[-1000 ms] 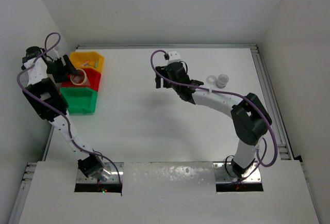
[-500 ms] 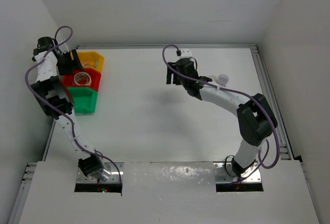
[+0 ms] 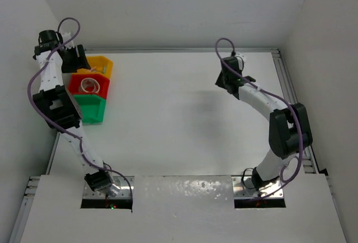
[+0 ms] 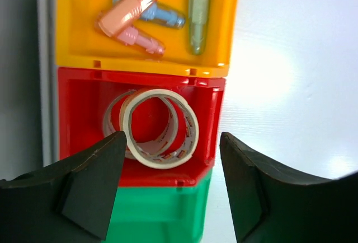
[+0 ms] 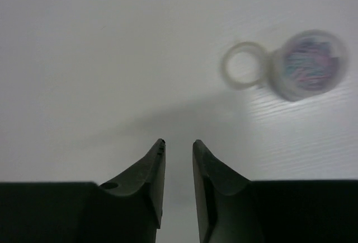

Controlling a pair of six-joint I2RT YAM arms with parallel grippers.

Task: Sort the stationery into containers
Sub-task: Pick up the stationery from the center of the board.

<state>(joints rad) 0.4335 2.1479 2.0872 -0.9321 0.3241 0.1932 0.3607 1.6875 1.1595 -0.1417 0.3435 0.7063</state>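
Three joined containers stand at the far left: yellow, red and green. In the left wrist view the yellow bin holds small highlighter pens: pink, blue and green. Two whitish tape rings lean in the red bin. My left gripper hangs open above them, holding nothing. My right gripper has only a narrow gap between its fingers, with nothing in it. It hovers over bare table short of a clear tape ring.
A clear round pot with coloured bits inside touches the clear ring's right side. In the top view my right arm covers both. The left arm stands along the left wall beside the bins. Table rails run along the right edge.
My left gripper has drawn back from the red bin, leaving a tape ring in it. My right arm swung right toward the clear ring, and its jaws narrowed.
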